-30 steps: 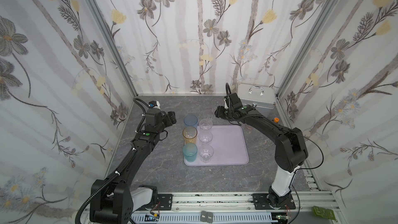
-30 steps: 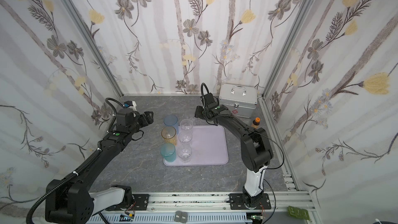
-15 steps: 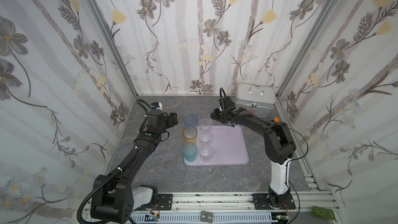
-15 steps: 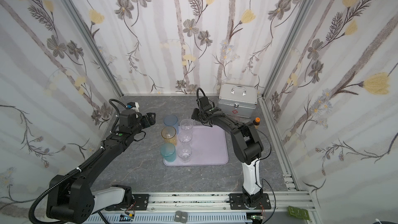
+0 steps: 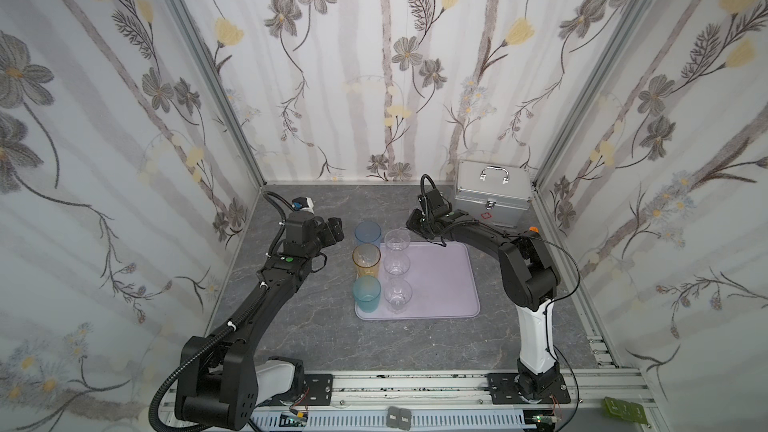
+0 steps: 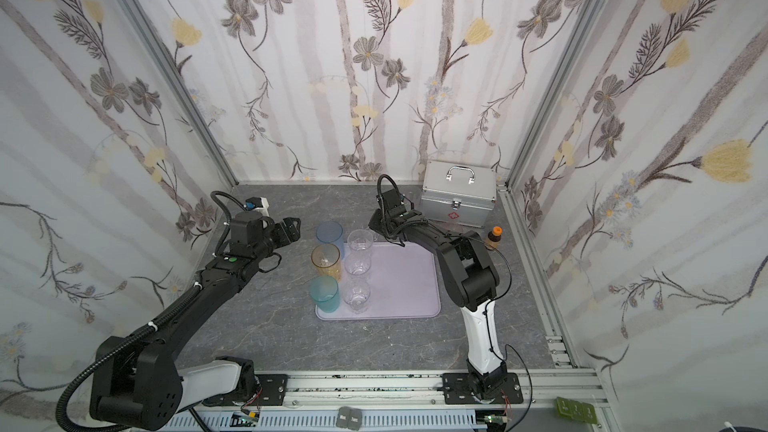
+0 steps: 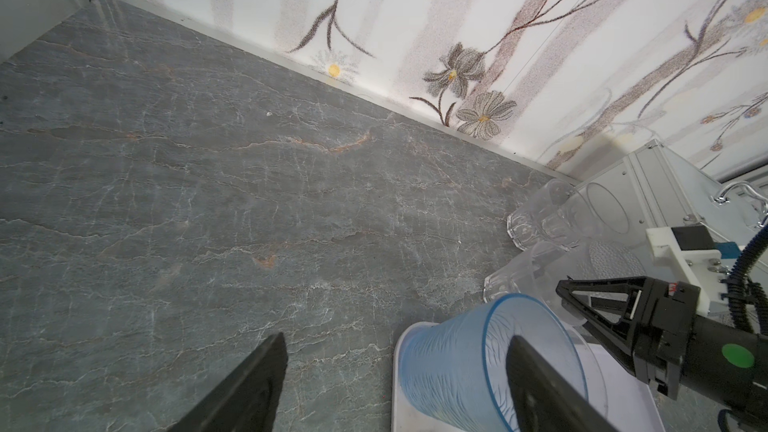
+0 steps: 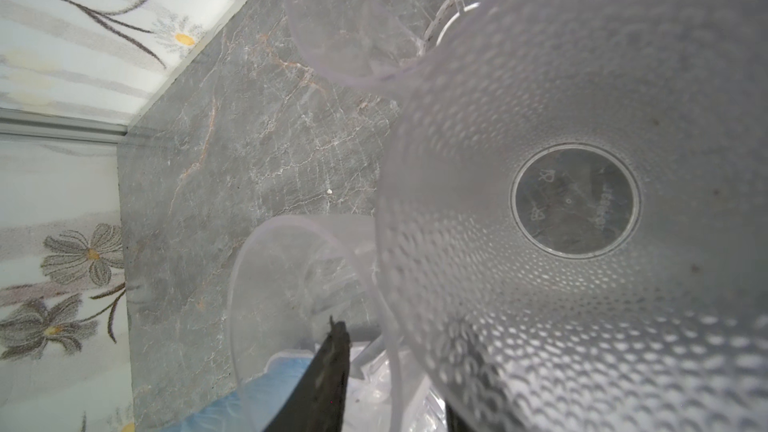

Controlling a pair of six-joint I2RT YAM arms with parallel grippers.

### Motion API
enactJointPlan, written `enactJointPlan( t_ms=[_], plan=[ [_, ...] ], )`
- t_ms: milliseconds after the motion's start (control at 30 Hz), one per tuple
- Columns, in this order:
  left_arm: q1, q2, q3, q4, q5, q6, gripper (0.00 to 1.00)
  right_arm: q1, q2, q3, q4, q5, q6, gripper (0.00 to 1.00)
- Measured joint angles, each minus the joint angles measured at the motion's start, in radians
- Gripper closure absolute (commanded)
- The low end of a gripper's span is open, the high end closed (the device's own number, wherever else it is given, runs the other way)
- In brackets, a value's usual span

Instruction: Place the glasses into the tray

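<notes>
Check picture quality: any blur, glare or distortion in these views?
Both top views: even light, sharp, wide-angle bending of the walls, clear glasses faint against the tray. Left wrist view: sharp, blue tumbler crisp. Right wrist view: frosted tumbler fills the frame, soft.

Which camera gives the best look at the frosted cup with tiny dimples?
The right wrist view: the dimpled cup fills most of it, seen down its mouth to the round base. The left wrist view shows a patch of its dimpled wall by the right gripper. In both top views the right arm hides it.
</notes>
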Motion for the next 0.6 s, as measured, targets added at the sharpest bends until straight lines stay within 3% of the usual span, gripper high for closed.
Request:
enactJointPlan(
  t_ms=[333, 600],
  plan=[
    [0.000, 0.000, 0.000, 0.000, 0.000, 0.000, 0.15, -0.001, 0.009, 0.003, 0.007, 0.037, 0.006, 0.87],
    [0.000, 0.000, -0.001, 0.000, 0.000, 0.000, 0.15, 0.000, -0.046, 0.003, 0.002, 0.058, -0.028, 0.93]
  ],
)
